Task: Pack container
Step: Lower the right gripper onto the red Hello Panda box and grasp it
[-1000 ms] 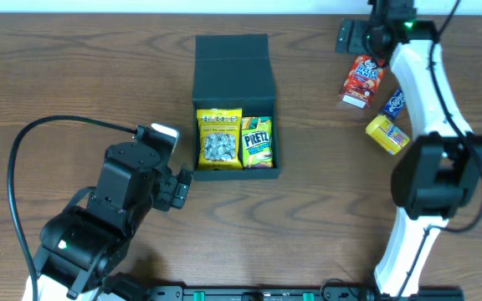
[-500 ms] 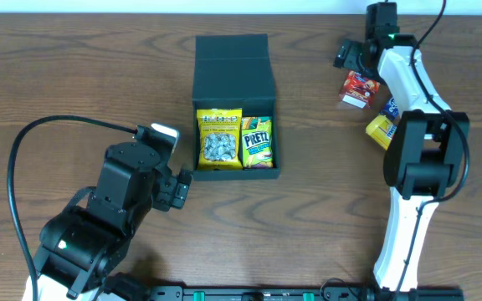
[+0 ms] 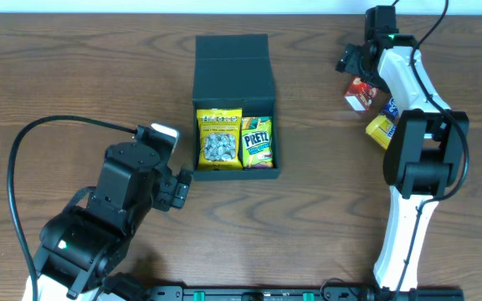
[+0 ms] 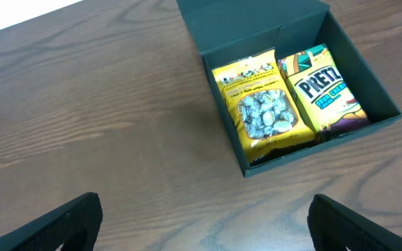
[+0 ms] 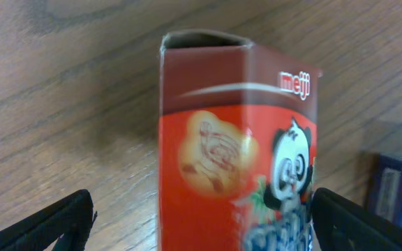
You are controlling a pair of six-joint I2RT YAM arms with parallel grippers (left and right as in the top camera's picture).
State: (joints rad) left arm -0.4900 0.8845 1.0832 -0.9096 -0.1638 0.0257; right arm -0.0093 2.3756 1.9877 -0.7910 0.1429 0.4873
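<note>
The black box sits open at the table's middle back, its flap lid lying flat behind it. Inside lie a yellow candy bag and a yellow-green pretzel bag. Both also show in the left wrist view. My left gripper is open and empty over bare table, short of the box. My right gripper is open around a red panda-cookie box, which lies on the table at the back right. The right finger touches its side.
A blue packet and a yellow packet lie right of the red box, partly under the right arm. The blue packet's corner shows in the right wrist view. The table's back edge runs just behind the right gripper.
The right gripper has come down over the red cookie box, which has shifted slightly. The left arm and the black box have not moved.
</note>
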